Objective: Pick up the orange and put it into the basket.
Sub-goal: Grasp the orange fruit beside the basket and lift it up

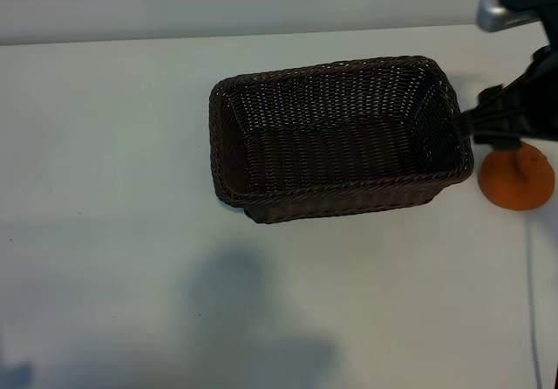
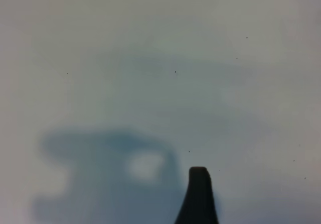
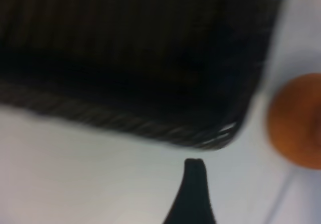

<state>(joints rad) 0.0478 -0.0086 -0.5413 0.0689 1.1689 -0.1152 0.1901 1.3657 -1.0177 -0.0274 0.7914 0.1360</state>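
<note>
We log small round orange fruit [image 1: 516, 178] on white table [image 1: 113, 145], just beside dark brown woven wicker basket [image 1: 336, 136]; right gripper [image 1: 499, 127] spread wide above orange, gripping nothing; left gripper [image 2: 198, 196] likewise unclenched.

Basket [image 1: 336, 193]: dark brown wicker, near black inside; fine horizontal weave rows on walls and floor, twisted braid pattern along rim. Rim catches pale highlights at one corner in the right wrist view [image 3: 220, 133].

Orange [image 1: 517, 180]: solid matte orange, slightly darker at the lumpy stem end; no markings.

Desk [image 1: 113, 145]: plain white to pale grey-green, no pattern; soft grey-blue shadow patches across the near part. In the left wrist view the desk [image 2: 150, 43] shows a bluish shadow with a lighter patch inside it.

Right gripper [image 1: 510, 123]: black. Silver-grey metal part on the arm above it.

Left gripper finger [image 2: 198, 199]: black, plain.
</note>
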